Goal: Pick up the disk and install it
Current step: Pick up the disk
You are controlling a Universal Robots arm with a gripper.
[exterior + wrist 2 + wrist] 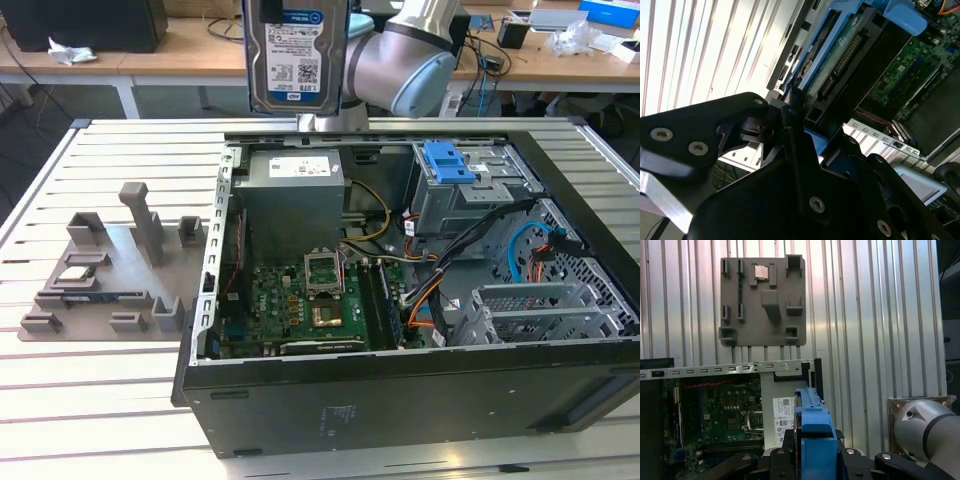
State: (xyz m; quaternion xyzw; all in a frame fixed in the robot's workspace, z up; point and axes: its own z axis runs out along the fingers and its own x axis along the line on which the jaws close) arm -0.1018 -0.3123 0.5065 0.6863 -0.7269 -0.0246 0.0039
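In the first wrist view the gripper is clamped with its black fingers pressed on either side of the disk, gripping it across its flat faces, with a blue-railed edge between the fingers. The exterior view shows the disk held upright in the air, label facing the camera, above the power supply at the far side of the open computer case. Beyond the case wall, on the slatted metal table, a grey fixture plate lies to the exterior view's left, well apart from the disk.
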